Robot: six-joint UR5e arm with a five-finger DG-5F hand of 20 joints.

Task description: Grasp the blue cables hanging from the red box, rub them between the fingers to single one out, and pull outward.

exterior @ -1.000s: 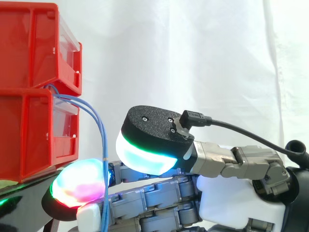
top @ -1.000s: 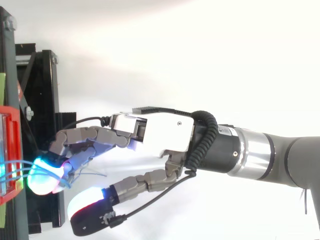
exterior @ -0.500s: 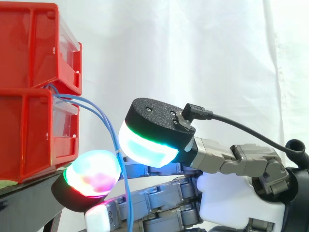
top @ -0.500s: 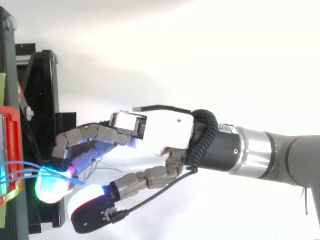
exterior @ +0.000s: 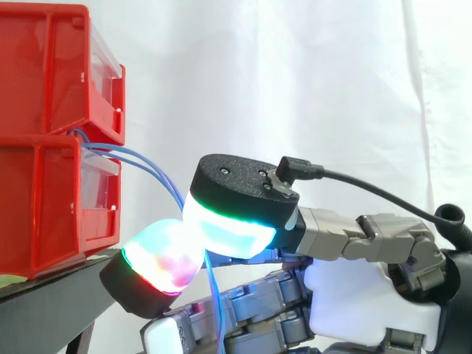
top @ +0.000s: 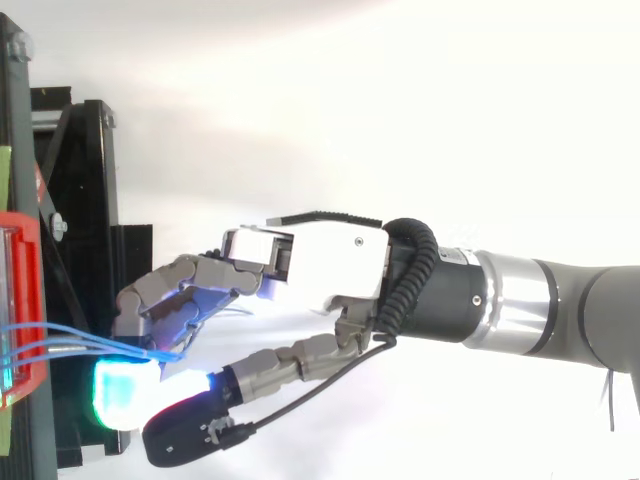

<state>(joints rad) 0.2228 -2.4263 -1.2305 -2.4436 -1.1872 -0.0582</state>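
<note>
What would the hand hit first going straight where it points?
The hand, pinching the blue cables, would likely meet the edge of the black stand, just under the lower red bin; depth is uncertain.

2x red bins (exterior: 44, 66), 2x blue cables (exterior: 144, 164)

Glossy red plastic bins (exterior: 51, 133); smooth thin blue cables (exterior: 147, 166); white cloth curtain (exterior: 295, 81).

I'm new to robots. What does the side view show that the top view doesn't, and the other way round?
Side view: two red plastic bins stacked, the thin blue cables leaving from between them, and the cables' loose ends hanging below the glowing pads. Top view: the black metal stand's frame and the grey arm with its silver wrist ring. Both: the hand pinching the cables, which stretch from the bins to it.
</note>
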